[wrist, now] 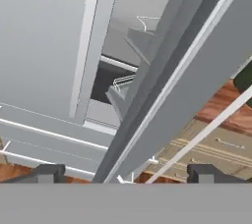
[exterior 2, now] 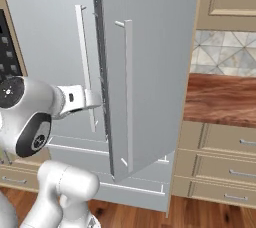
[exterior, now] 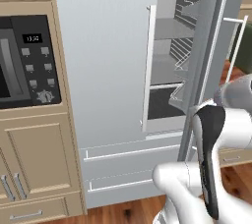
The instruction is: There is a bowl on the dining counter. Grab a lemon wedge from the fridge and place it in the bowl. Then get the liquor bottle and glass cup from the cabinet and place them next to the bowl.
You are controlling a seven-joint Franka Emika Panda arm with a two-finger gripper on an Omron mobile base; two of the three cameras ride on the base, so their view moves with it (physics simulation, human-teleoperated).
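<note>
The claw [wrist: 125, 173] gapes wide and empty beside the open fridge door [wrist: 197, 70].

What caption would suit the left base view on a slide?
White robot arm before a tall grey fridge, its right door swung open on wire shelves.

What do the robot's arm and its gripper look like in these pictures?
The arm is glossy white, made of rounded, tube-like links with dark joint sections; one round dark joint cap carries small pale marks. The gripper has two small, dark grey, blocky finger tips.
</note>
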